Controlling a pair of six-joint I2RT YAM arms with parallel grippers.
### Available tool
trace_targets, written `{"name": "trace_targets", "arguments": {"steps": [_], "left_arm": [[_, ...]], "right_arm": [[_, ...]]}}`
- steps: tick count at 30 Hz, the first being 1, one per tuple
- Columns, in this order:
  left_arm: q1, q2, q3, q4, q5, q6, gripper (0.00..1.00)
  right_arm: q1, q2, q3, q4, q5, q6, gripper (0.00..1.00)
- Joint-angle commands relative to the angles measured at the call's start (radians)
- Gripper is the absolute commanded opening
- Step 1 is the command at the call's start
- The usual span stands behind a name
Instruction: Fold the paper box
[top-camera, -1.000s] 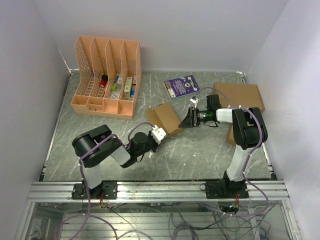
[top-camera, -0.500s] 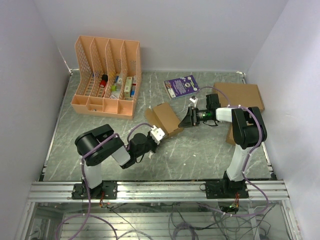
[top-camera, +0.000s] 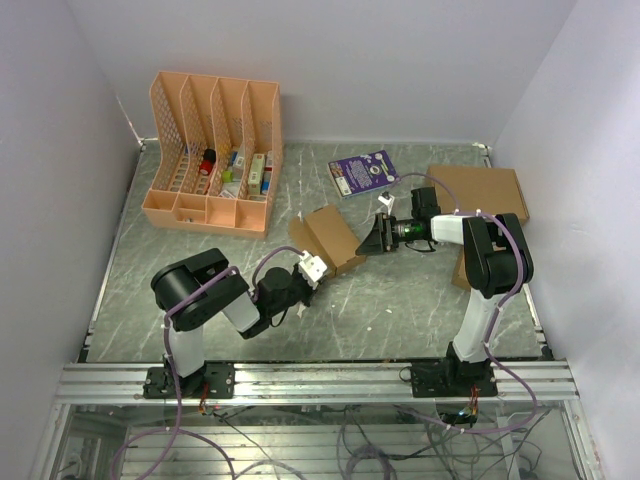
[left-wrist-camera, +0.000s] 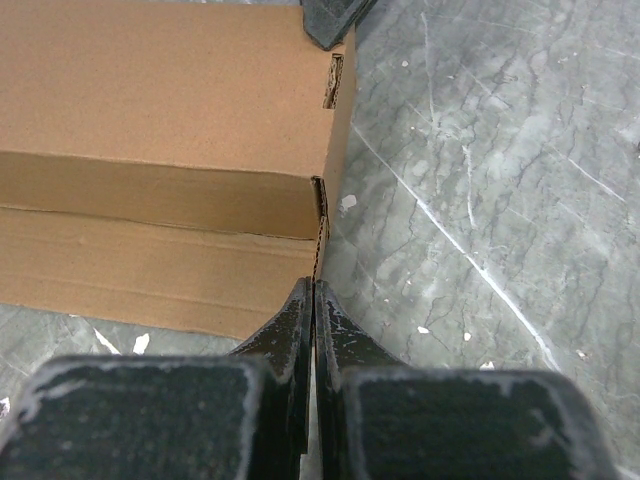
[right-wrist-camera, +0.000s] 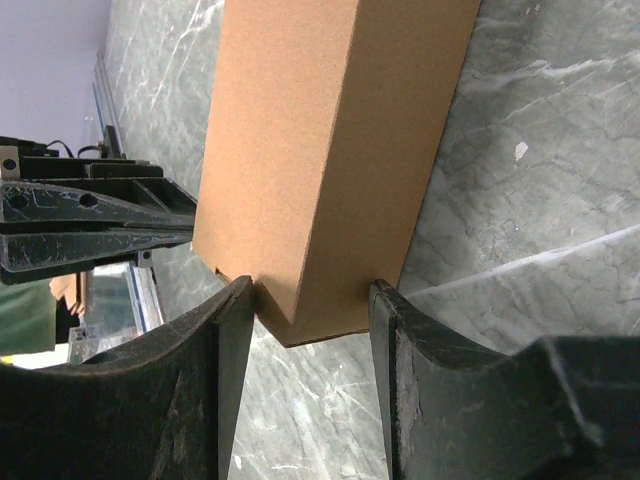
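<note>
The paper box (top-camera: 330, 236) is a small slim brown carton lying mid-table between the two arms. My left gripper (top-camera: 312, 268) is at its near end. In the left wrist view the jaws (left-wrist-camera: 315, 292) are pressed together on the thin edge of the box's end flap (left-wrist-camera: 321, 235), with the box body (left-wrist-camera: 160, 120) ahead. My right gripper (top-camera: 374, 240) is at the box's right end. In the right wrist view its fingers (right-wrist-camera: 235, 330) stand on either side of the box's corner (right-wrist-camera: 330, 180) and touch both faces.
A pink file organiser (top-camera: 213, 150) with small items stands at the back left. A purple booklet (top-camera: 363, 172) lies behind the box. A large flat brown cardboard (top-camera: 480, 190) lies at the back right, with more brown cardboard (top-camera: 461, 272) beside the right arm.
The left gripper and the box's near end have barely moved. The right gripper has held its place.
</note>
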Motion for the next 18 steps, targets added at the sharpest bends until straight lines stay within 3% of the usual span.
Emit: {"name": "trace_targets", "arguments": {"steps": [1, 18], "left_arm": [[0.007, -0.013, 0.006, 0.081, 0.036, -0.011, 0.07], [0.007, -0.043, 0.057, -0.018, 0.032, -0.017, 0.07]], "right_arm": [[0.012, 0.023, 0.012, -0.02, 0.034, -0.029, 0.48], [0.012, 0.027, 0.019, -0.035, 0.032, -0.041, 0.48]]}}
